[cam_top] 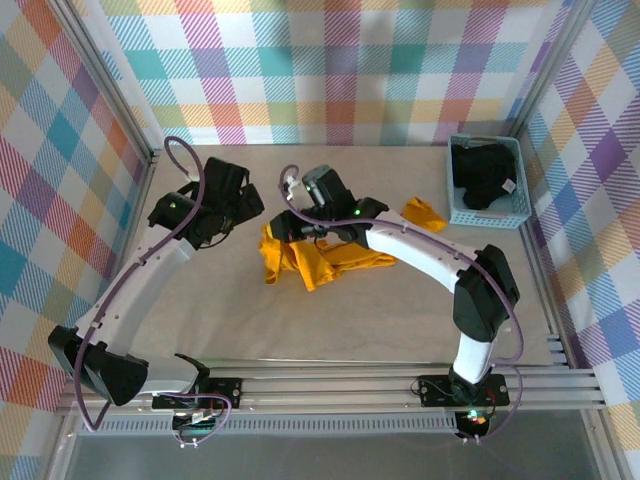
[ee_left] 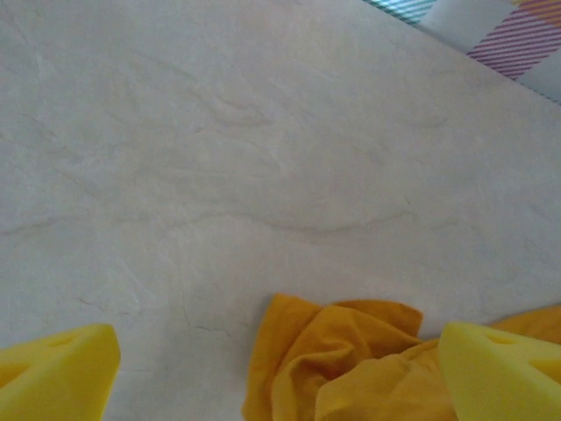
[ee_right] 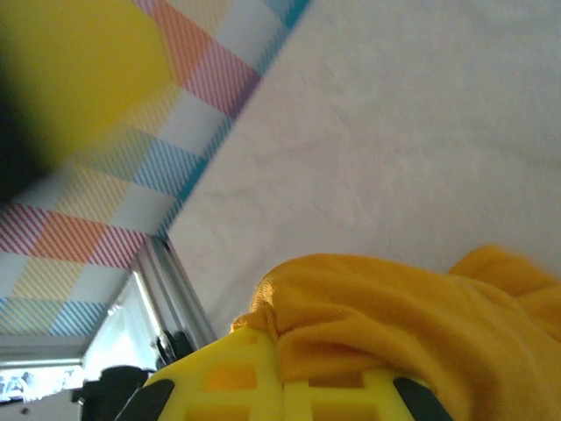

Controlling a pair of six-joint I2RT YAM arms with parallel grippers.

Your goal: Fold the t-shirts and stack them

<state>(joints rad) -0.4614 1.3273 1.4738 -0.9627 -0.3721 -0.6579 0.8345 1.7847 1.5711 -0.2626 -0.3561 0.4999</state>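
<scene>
Much of the orange t-shirt (cam_top: pixel 320 262) is covered in the top view by the right arm, which lies across it. An orange flap (cam_top: pixel 425 213) is seen just beside the light-blue basket (cam_top: pixel 490 222). Whether it is joined to the shirt cannot be told. The fingertips of the left gripper (cam_top: pixel 245 205) are lost against its dark body there. In the left wrist view the jaws of the left gripper (ee_left: pixel 276 351) are seen spread wide with nothing held, a yellow finger (ee_left: pixel 57 373) at each bottom corner. The shirt (ee_left: pixel 342 360) is cut off by the lower edge between them. A yellow blur (ee_right: pixel 79 70) in the right wrist view (top left corner) cannot be identified.

The right gripper (cam_top: pixel 290 228) is placed at the upper left part of the shirt. Its jaws (ee_right: pixel 280 368) are closed, and a bunched fold of the shirt (ee_right: pixel 412 316) is pinched in them and raised off the surface.

The orange t-shirt is crumpled and unfolded, with deep creases, and lies near the middle of the table (cam_top: pixel 200 320). The black t-shirt (cam_top: pixel 485 178) is heaped inside the basket at the far right, with a white tag showing.

The table is covered in a pale beige, faintly wrinkled sheet. It is enclosed by walls (cam_top: pixel 340 70) of pastel plaid, and metal rails (cam_top: pixel 350 385) run along the near edge.
</scene>
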